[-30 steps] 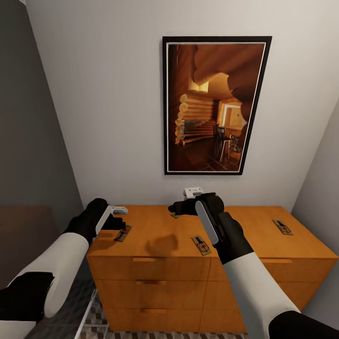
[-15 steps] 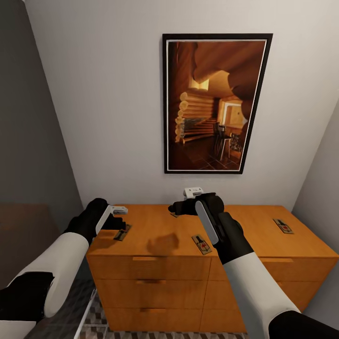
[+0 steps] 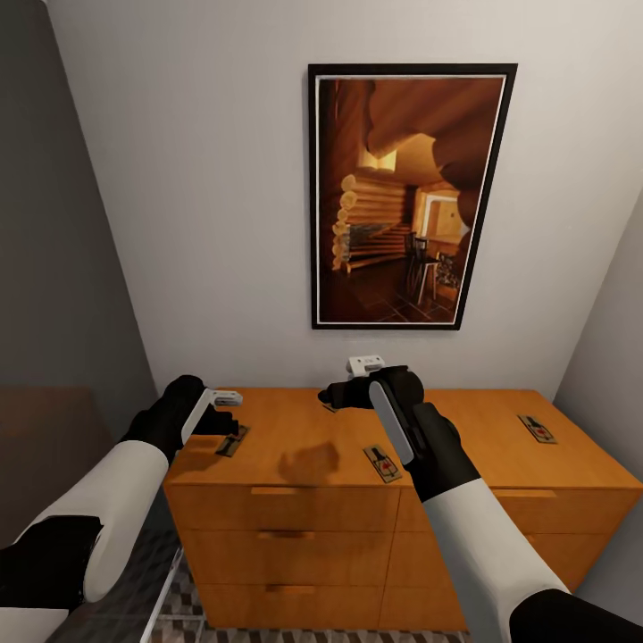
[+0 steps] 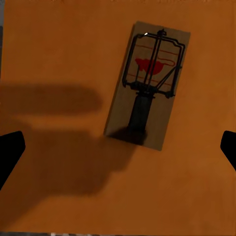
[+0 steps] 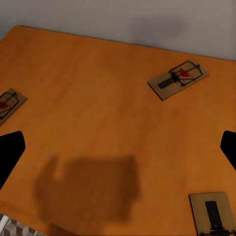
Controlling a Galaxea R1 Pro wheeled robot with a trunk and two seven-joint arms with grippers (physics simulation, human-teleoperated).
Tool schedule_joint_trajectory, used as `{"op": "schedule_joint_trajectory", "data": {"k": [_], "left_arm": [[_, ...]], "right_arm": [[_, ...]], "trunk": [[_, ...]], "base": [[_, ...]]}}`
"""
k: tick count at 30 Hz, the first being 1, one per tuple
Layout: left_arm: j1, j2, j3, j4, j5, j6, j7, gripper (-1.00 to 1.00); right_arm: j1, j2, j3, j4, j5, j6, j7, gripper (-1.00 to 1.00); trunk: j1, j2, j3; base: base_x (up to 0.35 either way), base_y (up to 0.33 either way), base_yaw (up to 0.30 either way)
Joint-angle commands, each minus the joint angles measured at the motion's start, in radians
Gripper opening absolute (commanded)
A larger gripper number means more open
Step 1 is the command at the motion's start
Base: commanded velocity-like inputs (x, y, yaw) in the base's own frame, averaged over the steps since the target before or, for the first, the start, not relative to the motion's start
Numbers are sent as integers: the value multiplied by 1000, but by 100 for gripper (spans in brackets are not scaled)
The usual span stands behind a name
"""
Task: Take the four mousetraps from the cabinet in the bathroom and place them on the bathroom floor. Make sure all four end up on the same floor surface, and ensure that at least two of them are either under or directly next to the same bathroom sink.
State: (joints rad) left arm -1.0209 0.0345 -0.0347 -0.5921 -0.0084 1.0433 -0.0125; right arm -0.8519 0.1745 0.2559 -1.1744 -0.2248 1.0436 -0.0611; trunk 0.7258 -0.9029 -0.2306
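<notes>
Orange-brown cabinet [image 3: 304, 446] under a white wall.
Tan mousetraps [image 4: 147, 83] carry dark metal and a red spot; the floor [image 3: 192, 594] shows brown, beige and cream cubes.

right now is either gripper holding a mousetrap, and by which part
Nothing is held. The left gripper hangs open above a mousetrap lying flat on the cabinet; the right gripper is open too.

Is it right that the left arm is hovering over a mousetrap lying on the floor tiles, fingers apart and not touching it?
Not quite. The mousetrap lies on the cabinet top, not on floor tiles: the left wrist view shows it flat on orange-brown wood. The rest holds: the left gripper hovers over it, fingers apart and not touching it.
</notes>
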Motion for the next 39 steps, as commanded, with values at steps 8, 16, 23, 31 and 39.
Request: {"op": "schedule_joint_trajectory", "data": {"k": [8, 16, 23, 31, 39], "left_arm": [[-2, 0, -4, -1, -1, 4, -1, 100], [-3, -1, -4, -1, -1, 4, -1, 100], [-4, -1, -5, -1, -1, 4, -1, 100], [-4, -1, -5, -2, -1, 4, -1, 100], [-4, -1, -4, -3, -1, 4, -1, 100]], "right_arm": [[-1, 0, 3, -1, -7, 4, -6, 100], [-1, 0, 3, -1, -7, 4, -6, 100], [-1, 0, 3, -1, -7, 4, -6, 100], [-1, 0, 4, -1, -7, 4, -6, 100], [-1, 0, 5, -1, -7, 4, -6, 100]], "trunk": [[0, -1, -1], [0, -1, -1], [0, -1, -1], [0, -1, -1], [0, -1, -1]], "base": [[86, 0, 0], [44, 0, 0], [62, -3, 0], [94, -19, 0], [31, -7, 0]]}}
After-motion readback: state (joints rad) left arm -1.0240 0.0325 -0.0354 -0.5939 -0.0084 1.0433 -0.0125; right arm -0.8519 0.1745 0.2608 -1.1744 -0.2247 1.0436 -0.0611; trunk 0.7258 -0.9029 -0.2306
